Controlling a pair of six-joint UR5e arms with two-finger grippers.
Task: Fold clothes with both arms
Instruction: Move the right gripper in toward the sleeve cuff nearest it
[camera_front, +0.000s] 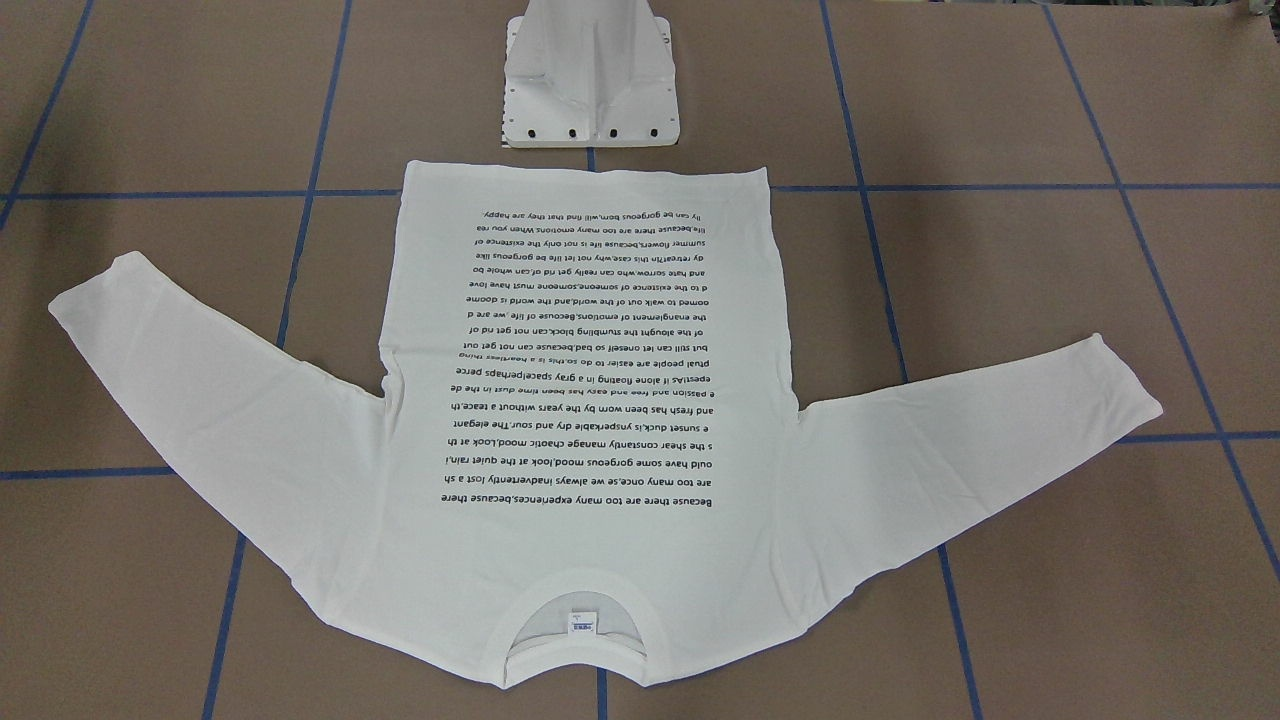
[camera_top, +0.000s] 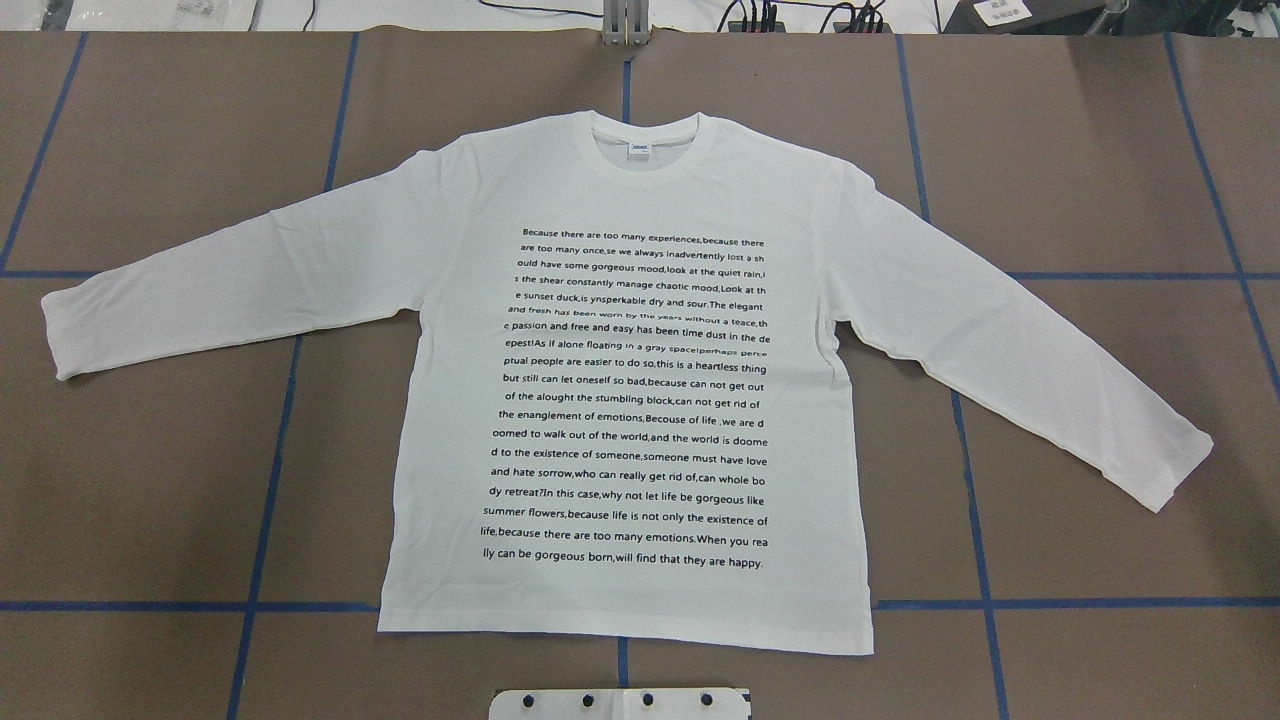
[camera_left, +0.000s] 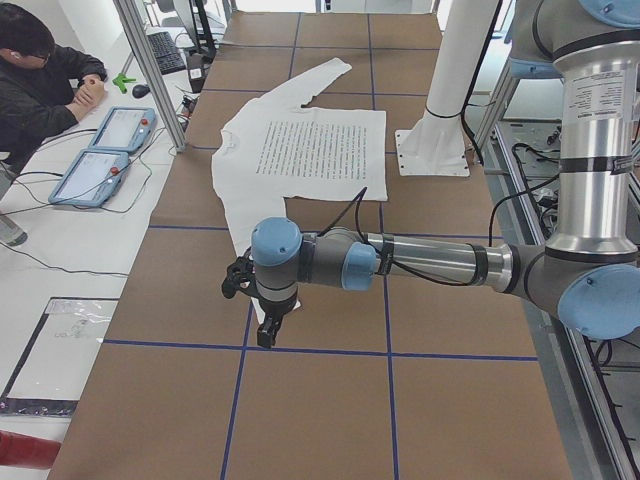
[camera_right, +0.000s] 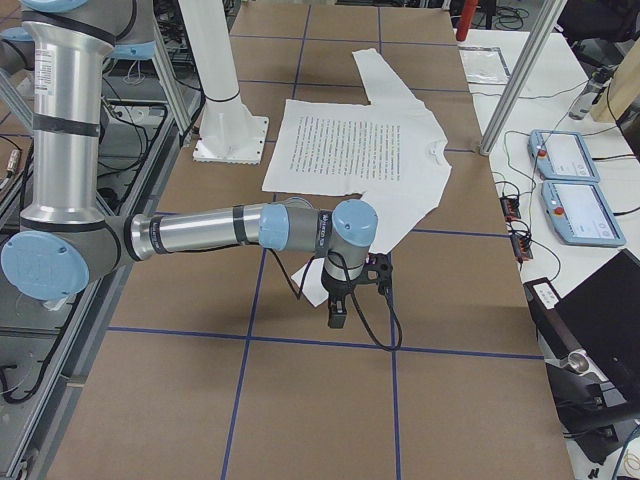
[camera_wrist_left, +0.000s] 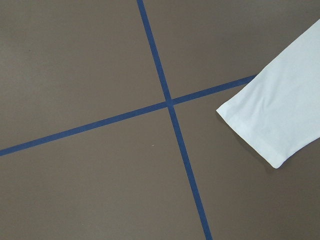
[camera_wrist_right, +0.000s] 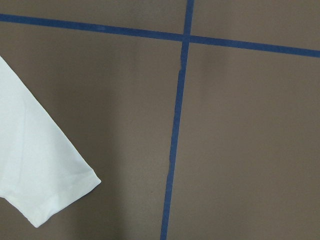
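The white long-sleeved T-shirt (camera_top: 630, 400) lies flat on the brown table, print side up, both sleeves spread out. Its collar points away from the robot and its hem lies near the pedestal. It also shows in the front-facing view (camera_front: 590, 400). My left gripper (camera_left: 265, 335) hangs well above the table by the left sleeve's cuff (camera_wrist_left: 280, 115). My right gripper (camera_right: 338, 318) hangs well above the table by the right sleeve's cuff (camera_wrist_right: 35, 165). Both grippers show only in the side views, so I cannot tell whether they are open or shut. No fingers show in the wrist views.
The white pedestal base (camera_front: 590, 90) stands just behind the shirt's hem. Blue tape lines (camera_top: 270, 500) grid the table. An operator (camera_left: 40, 80) sits beyond the far edge, with teach pendants (camera_left: 100, 150) and aluminium posts (camera_left: 150, 70) there.
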